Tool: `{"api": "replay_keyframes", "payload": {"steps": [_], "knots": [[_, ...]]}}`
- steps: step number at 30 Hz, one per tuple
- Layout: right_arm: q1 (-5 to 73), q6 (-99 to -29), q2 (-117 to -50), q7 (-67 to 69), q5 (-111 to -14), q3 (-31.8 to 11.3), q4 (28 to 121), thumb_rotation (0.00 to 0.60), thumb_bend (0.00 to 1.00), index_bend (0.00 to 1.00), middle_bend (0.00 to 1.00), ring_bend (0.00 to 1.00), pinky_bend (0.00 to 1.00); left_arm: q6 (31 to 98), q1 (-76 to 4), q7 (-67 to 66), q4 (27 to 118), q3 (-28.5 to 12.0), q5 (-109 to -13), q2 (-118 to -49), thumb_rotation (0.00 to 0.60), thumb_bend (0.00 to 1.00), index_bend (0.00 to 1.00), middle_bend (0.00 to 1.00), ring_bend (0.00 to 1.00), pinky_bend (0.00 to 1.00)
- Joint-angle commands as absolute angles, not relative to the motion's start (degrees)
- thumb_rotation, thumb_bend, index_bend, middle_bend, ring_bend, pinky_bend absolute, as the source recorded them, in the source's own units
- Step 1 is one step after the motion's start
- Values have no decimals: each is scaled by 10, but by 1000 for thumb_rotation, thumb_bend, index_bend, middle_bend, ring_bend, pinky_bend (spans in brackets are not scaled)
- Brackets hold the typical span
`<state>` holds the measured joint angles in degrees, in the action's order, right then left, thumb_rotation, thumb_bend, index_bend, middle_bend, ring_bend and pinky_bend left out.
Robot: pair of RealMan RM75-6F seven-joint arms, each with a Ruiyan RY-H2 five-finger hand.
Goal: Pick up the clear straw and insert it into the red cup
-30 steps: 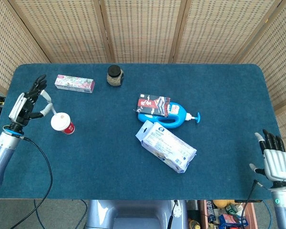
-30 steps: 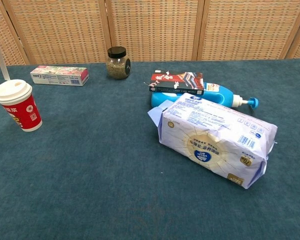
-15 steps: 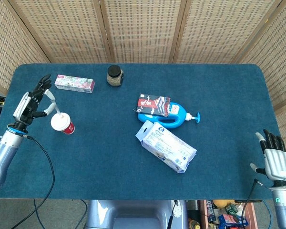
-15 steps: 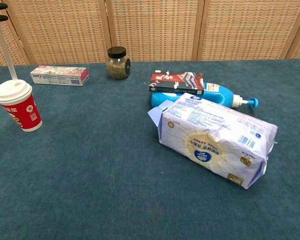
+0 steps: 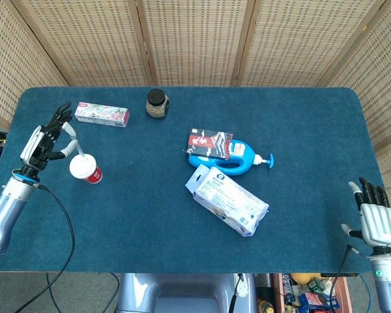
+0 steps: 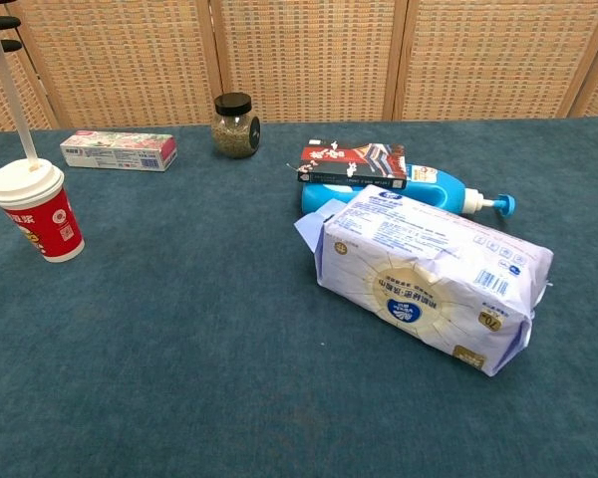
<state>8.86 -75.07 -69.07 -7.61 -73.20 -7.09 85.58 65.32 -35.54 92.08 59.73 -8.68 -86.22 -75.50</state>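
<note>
**Straw held at the lid of the red cup**

The left hand (image 5: 47,138) pinches the upper end of the one clear straw (image 6: 13,100) between thumb and a finger, the other fingers spread above it. The straw slants down from the hand to the white lid of the single red cup (image 6: 35,212), and its lower tip meets the lid's centre; whether the tip has passed through the lid cannot be told from either view. The cup stands upright on the blue table (image 5: 150,222), near the left edge, just beside the hand.

The right hand (image 5: 376,220) hangs over the table's right edge, holding nothing, its fingers straight and slightly apart.

Five other things lie on the cloth, one of each. A flat toothpaste box (image 5: 102,113) lies behind the cup, near the far edge. A small glass jar (image 5: 157,104) with a black lid stands upright to the box's right. Around the middle, a blue pump bottle (image 5: 238,161) lies on its side, with a red and black booklet (image 5: 210,143) resting on top of it. In front of these and touching the bottle lies one white pack of tissues (image 5: 227,199), angled across the table.
</note>
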Motion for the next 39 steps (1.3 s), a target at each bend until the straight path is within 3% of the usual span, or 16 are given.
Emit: {"api": "replay_keyframes", "payload": {"steps": [1,39], "knots": [[89,-750,-691,-77,-731,-71,855,600,0,0,0,0,0,655,-354,924,594,-85,-862,-755,600,487,571,0,0,0],[96,-734,-697,-81,-719,-70,845,600,0,0,0,0,0,593,-367,926,477,-62,-849,-850,600,486,571,0,0,0]]}}
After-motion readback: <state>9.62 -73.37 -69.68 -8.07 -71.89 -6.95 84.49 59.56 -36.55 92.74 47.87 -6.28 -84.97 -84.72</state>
